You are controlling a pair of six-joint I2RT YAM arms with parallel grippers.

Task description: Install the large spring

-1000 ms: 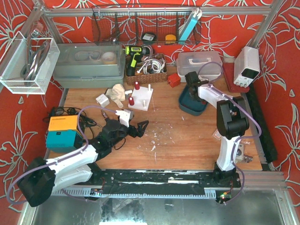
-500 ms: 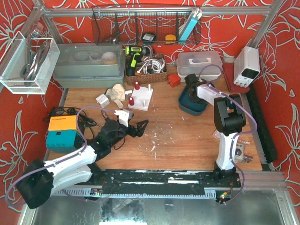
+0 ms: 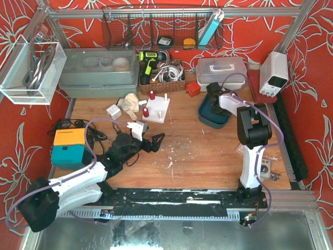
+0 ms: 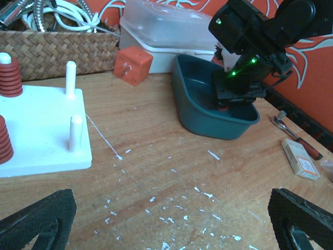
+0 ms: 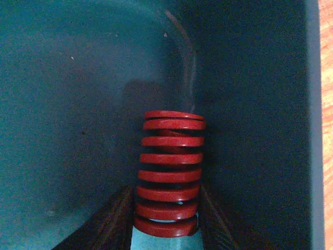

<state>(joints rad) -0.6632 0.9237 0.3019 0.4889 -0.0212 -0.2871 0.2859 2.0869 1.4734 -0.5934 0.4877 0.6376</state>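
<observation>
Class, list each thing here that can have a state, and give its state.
left gripper: open wide.
right gripper: jaws either side of red spring, grip unclear.
red spring: inside teal bin.
peg board: two pegs bare, two carrying springs.
plastic box: lid on.

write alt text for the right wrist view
A red coil spring sits in a teal bin, its lower coils between the two fingers of the right gripper. Whether they pinch it is unclear.

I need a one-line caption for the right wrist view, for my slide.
Right gripper straddling the red spring inside the teal bin.
</observation>
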